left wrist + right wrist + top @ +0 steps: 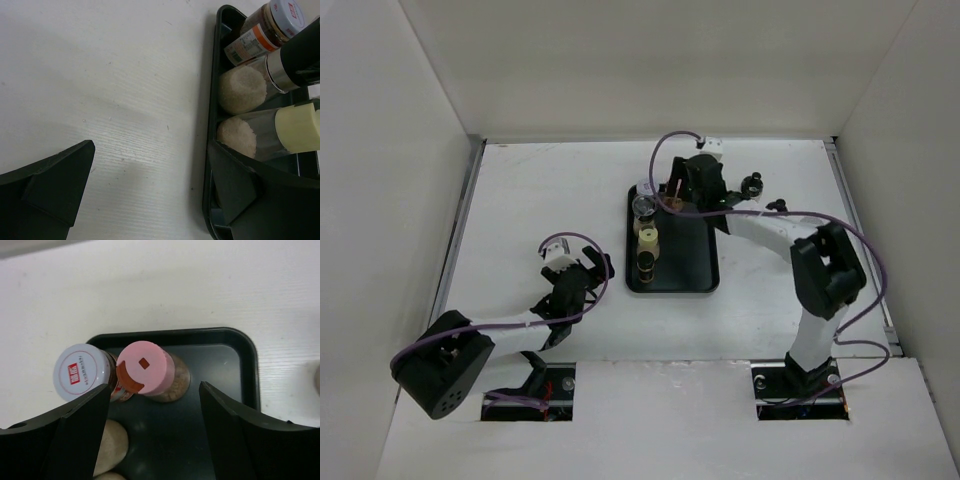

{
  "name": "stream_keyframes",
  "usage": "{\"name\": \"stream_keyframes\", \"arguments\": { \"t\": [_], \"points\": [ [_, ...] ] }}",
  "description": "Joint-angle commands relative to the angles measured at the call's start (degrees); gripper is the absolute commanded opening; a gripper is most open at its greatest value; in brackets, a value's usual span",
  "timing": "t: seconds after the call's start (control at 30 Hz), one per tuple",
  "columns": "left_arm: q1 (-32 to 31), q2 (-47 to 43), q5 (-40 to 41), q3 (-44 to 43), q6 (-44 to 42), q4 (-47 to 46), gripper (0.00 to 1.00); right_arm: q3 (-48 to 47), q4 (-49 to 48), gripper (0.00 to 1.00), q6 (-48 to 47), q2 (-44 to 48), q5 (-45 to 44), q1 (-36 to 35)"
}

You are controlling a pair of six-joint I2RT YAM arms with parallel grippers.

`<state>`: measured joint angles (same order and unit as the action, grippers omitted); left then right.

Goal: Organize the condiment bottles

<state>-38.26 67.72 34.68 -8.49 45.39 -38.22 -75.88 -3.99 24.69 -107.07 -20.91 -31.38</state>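
Note:
A black tray (690, 250) lies mid-table. Along its left side stand a lavender-capped jar (642, 205), a yellow-capped bottle (647, 238) and a black-capped bottle (646, 264). A pink-capped bottle (146, 366) stands upright at the tray's far end beside the lavender-capped jar (80, 371). My right gripper (152, 410) hovers open above the tray, the pink-capped bottle just ahead of its fingers, not touching. My left gripper (150, 185) is open and empty over bare table just left of the tray (212, 100). In that view the yellow-capped (300, 127) and black-capped (295, 55) bottles show.
Two small dark-capped bottles (752, 183) (777, 205) stand on the table right of the tray, near the right arm. White walls enclose the table on the left, back and right. The tray's right half (225, 355) is bare.

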Motion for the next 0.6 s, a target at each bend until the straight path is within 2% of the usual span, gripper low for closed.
{"name": "stream_keyframes", "arguments": {
  "t": [0.0,0.27,0.43,0.57],
  "points": [
    [0.3,0.4,-0.7,-2.0,0.5,-2.7,1.0,3.4,-1.1,0.79,0.5,8.9,-1.2,2.1],
    [0.1,1.4,-1.4,-2.3,0.7,-3.0,1.0,9.6,-0.7,0.94,-3.8,17.0,-6.1,12.6],
    [0.1,1.4,-1.5,-2.3,0.8,-3.1,1.0,6.6,3.6,1.0,-7.9,13.2,-8.1,15.9],
    [0.1,1.3,-1.9,-2.3,0.8,-3.1,1.0,3.4,6.6,1.0,-8.3,9.2,-7.1,17.9]
  ]
}}
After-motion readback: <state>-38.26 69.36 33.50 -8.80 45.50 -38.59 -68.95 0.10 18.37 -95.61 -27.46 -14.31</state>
